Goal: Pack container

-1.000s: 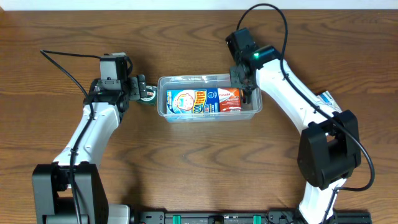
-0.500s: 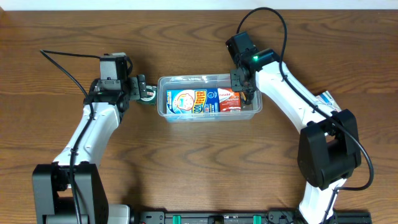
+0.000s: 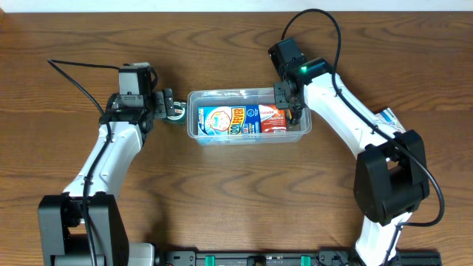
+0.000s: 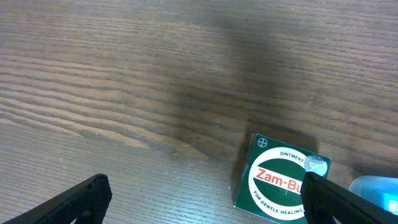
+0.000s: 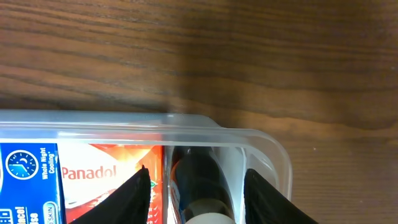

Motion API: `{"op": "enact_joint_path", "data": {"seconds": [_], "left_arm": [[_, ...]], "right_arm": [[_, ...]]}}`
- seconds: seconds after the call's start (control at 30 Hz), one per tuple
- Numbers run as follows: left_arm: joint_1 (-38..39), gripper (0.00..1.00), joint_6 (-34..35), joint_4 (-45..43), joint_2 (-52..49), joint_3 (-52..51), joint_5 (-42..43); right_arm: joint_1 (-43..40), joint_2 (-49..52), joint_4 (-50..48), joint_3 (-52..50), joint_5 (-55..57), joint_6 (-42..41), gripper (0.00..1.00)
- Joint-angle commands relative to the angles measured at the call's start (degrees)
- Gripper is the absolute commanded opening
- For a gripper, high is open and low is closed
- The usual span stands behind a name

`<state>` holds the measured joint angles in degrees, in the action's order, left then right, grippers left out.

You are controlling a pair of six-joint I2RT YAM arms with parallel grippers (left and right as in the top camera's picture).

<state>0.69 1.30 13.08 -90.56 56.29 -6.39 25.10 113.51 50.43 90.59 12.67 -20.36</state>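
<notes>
The clear container (image 3: pixel 247 140) sits mid-table and holds a blue packet (image 3: pixel 222 120), a red Panadol box (image 3: pixel 272 118) and a dark bottle at its right end. My right gripper (image 3: pixel 290 103) hovers open over that end. In the right wrist view its fingers (image 5: pixel 199 199) straddle the dark bottle (image 5: pixel 198 177) inside the container's rim (image 5: pixel 124 121), beside the Panadol box (image 5: pixel 99 177). My left gripper (image 3: pixel 171 107) is open, just left of the container. In the left wrist view its fingers (image 4: pixel 205 202) stand wide around a green Zam-Buk box (image 4: pixel 280 180) lying on the wood near the right finger.
A small white and blue packet (image 3: pixel 388 118) lies on the table at the right, partly under my right arm. A blue edge of the container's contents (image 4: pixel 376 186) shows at the right of the left wrist view. The table is brown wood.
My right gripper has stayed over the container's right end. The left arm and the Zam-Buk box have not moved.
</notes>
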Motion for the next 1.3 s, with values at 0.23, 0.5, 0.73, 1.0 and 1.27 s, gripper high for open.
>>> {"op": "enact_joint_path", "data": {"seconds": [0.23, 0.5, 0.73, 1.0, 1.27], "left_arm": [[-0.2, 0.98, 0.1, 0.2, -0.3, 0.9, -0.2], [-0.2, 0.98, 0.1, 0.2, -0.3, 0.9, -0.2], [-0.2, 0.98, 0.1, 0.2, -0.3, 0.9, -0.2], [-0.2, 0.98, 0.1, 0.2, -0.3, 0.9, -0.2], [-0.2, 0.98, 0.1, 0.2, -0.3, 0.9, -0.2]], "right_arm": [[0.2, -7.4, -0.3, 0.7, 7.2, 1.9, 0.52], [-6.8, -12.5, 2.1, 0.7, 8.6, 2.0, 0.72], [-22.8, -15.5, 9.1, 0.7, 2.5, 3.3, 0.74], [-39.0, -15.2, 9.8, -4.0, -6.6, 9.4, 0.84], [-45.1, -15.0, -8.1, -20.8, -17.9, 32.5, 0.99]]}}
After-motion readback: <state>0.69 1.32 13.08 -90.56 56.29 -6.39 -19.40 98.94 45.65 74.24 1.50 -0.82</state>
